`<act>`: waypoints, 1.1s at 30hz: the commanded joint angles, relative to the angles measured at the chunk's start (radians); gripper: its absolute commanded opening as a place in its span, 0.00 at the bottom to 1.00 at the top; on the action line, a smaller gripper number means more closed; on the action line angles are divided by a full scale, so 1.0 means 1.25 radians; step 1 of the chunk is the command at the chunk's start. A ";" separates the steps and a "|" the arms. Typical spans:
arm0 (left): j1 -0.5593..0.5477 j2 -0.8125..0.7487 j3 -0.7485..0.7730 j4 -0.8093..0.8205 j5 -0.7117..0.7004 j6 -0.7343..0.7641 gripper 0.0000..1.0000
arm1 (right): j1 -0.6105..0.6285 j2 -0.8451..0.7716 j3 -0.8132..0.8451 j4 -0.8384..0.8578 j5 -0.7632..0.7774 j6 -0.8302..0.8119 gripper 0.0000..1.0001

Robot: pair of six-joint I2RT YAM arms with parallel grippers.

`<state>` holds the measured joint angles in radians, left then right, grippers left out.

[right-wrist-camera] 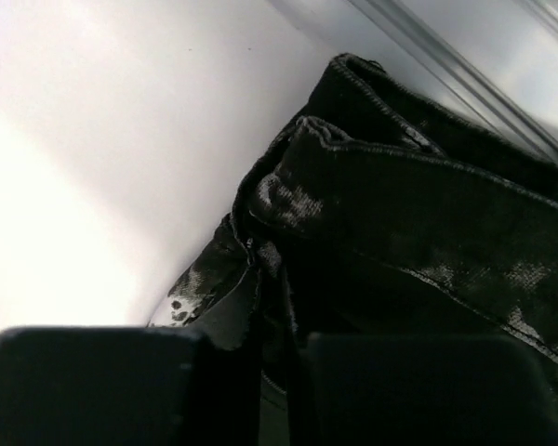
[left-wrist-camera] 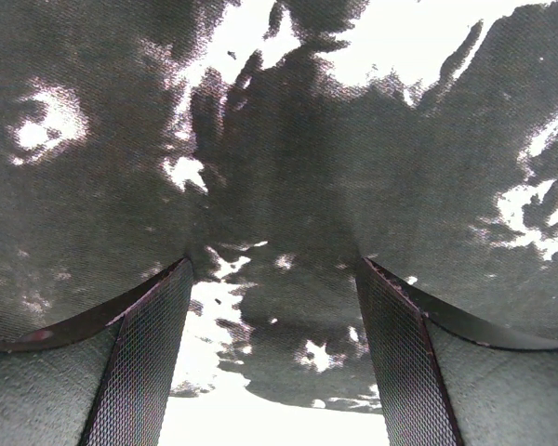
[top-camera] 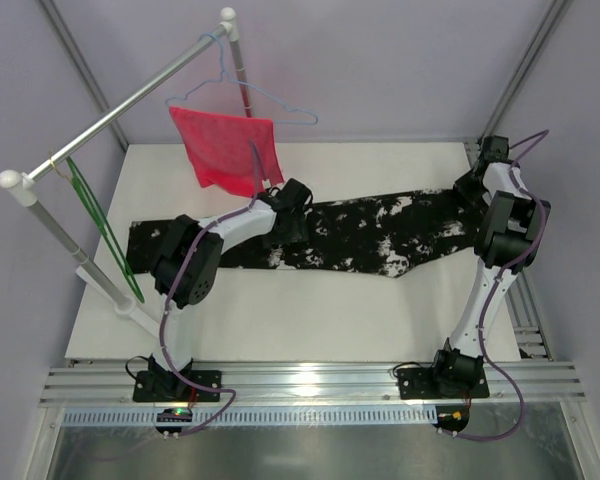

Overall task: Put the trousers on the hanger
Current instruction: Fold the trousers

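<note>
Across the worktop [top-camera: 310,310] the trousers [top-camera: 380,235] are laid flat, long axis left to right, from the left edge to the back right corner. A rail [top-camera: 120,105] is set over the back left corner. A red cloth [top-camera: 225,150] is hung from it, with the green hanger [top-camera: 105,235] nearer the left edge. The trousers' right end is pinched in the closed right gripper [right-wrist-camera: 279,372]. The left gripper [left-wrist-camera: 274,269] is spread wide over their middle, nothing held. The hanger is judged nearer the left arm.

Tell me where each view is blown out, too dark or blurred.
Top external: evenly lit, sharp, mild glare on the metal sheet. Left wrist: the trousers are sharp, their white patches clip. Right wrist: the table is blown out, the fabric folds nearly black, the right gripper's fingers blurred.
</note>
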<state>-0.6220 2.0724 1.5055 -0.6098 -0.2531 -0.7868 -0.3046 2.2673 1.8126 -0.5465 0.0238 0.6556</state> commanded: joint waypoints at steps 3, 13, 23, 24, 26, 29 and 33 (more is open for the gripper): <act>0.019 0.081 -0.058 -0.028 -0.017 -0.021 0.73 | -0.015 0.048 0.097 -0.013 -0.043 -0.046 0.27; 0.015 0.034 -0.014 -0.012 0.050 0.002 0.75 | -0.023 -0.222 -0.069 -0.077 -0.039 -0.156 0.66; 0.015 0.029 0.011 -0.051 0.053 0.035 0.76 | -0.189 -0.452 -0.474 0.150 -0.136 -0.084 0.72; 0.015 0.028 0.009 -0.051 0.059 0.040 0.76 | -0.200 -0.450 -0.505 0.184 -0.141 -0.078 0.72; 0.017 0.028 0.008 -0.050 0.065 0.045 0.76 | -0.210 -0.448 -0.537 0.229 -0.144 -0.073 0.72; 0.018 0.031 0.001 -0.042 0.098 0.044 0.76 | -0.252 -0.454 -0.634 0.390 -0.182 -0.030 0.70; 0.018 0.043 0.003 -0.033 0.132 0.034 0.76 | -0.284 -0.450 -0.770 0.615 -0.208 0.031 0.68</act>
<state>-0.6056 2.0693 1.5188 -0.6182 -0.1707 -0.7425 -0.6254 1.7145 0.9127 -0.0940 -0.2028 0.6170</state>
